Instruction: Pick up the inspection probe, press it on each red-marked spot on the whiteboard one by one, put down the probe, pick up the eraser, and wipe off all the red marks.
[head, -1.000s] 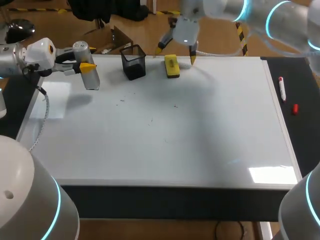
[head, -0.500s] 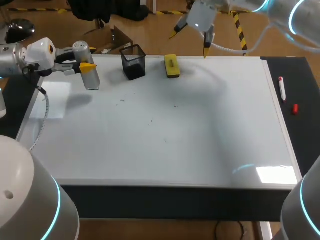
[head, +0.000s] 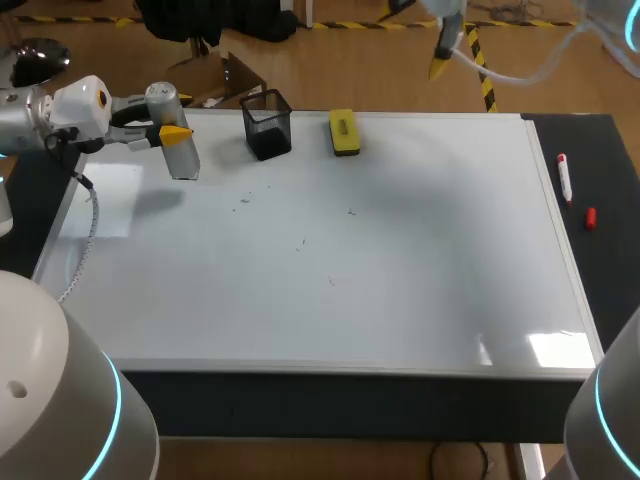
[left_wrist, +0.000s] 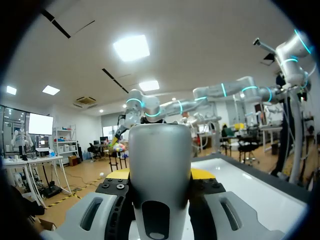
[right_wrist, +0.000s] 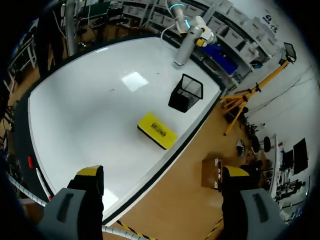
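My left gripper (head: 172, 131) is shut on the grey cylindrical probe (head: 183, 160), which stands upright over the far left corner of the whiteboard (head: 400, 270). In the left wrist view the probe (left_wrist: 160, 160) fills the gap between the fingers of the left gripper (left_wrist: 160, 175). The yellow eraser (head: 344, 131) lies at the far edge, free. My right gripper (right_wrist: 162, 172) hangs open and empty high above the far edge, beyond the eraser (right_wrist: 156, 130); in the head view only one of its fingertips (head: 439, 67) shows clearly. I see no red marks, only a few faint dark specks.
A black mesh container (head: 267, 123) stands just left of the eraser, and from the right wrist the container (right_wrist: 185, 93) shows beyond it. A red-capped marker (head: 563, 176) and a loose red cap (head: 590, 217) lie on the dark strip right of the board.
My right gripper has risen from just over the eraser and drawn off to the right, past the far edge. The left arm and probe have stayed put.
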